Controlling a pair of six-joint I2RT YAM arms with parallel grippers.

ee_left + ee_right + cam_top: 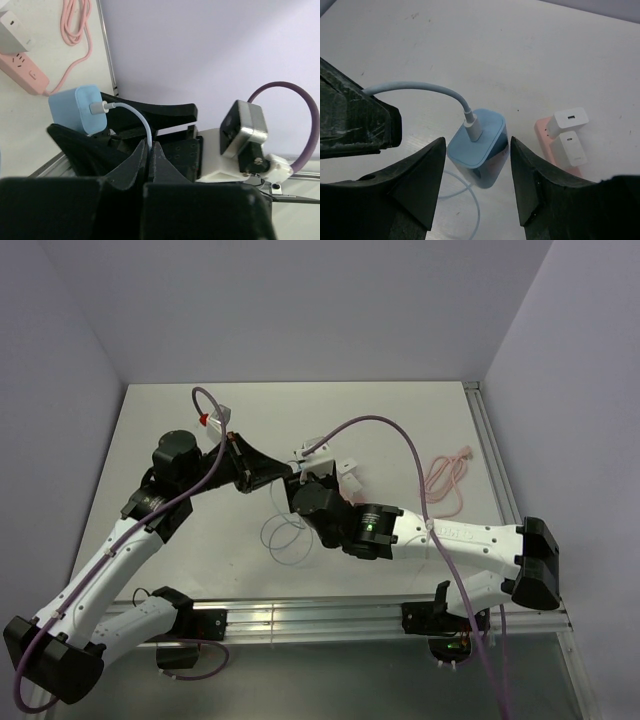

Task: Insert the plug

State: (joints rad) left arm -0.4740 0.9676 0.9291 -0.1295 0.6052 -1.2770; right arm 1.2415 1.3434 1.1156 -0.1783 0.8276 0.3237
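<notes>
Blue plug [480, 135] sits inside the half-open right claw [477, 144]; left claw [150, 148] pinches its cable [131, 109].

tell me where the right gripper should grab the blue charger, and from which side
On the blue charger, grip the two flat side faces, coming from the cable end. The white cable, pinched by the left gripper, leaves its top face, so the sides are free and parallel.

1. You will find no text, brand, number or sign that can be read in any of the three views.
2. In the top view, the right arm's white forearm [455, 532] bears small dark lettering, too small for you to read.
</notes>
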